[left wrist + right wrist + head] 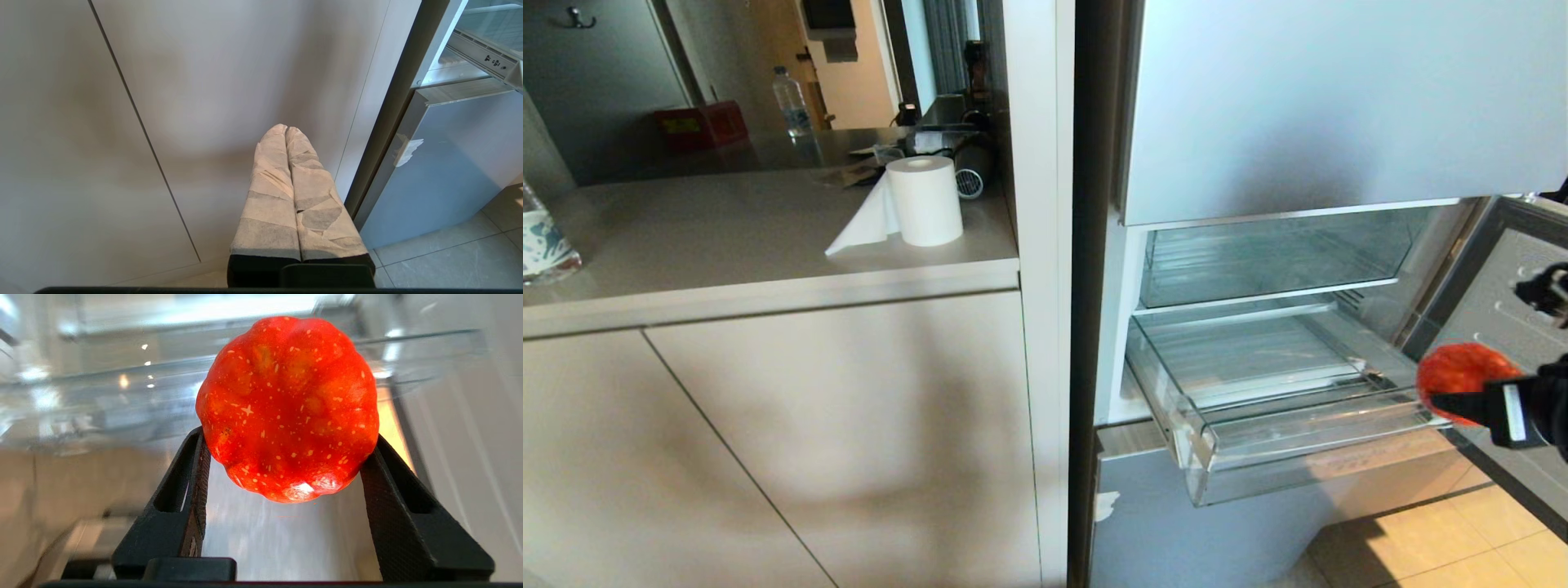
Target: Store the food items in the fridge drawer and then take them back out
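One right claw (1462, 384) gripping fruit (1454, 371), beside open fridge drawer (1307, 449) corner

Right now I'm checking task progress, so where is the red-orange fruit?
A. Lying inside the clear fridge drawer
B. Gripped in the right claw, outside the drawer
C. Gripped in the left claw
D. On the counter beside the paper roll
B: the red-orange fruit sits between the right claw fingers, off to the side of the pulled-out fridge drawer.

ribbed red-orange fruit (288, 408) held beside clear fridge drawer (1258, 425) — pulled out, empty.
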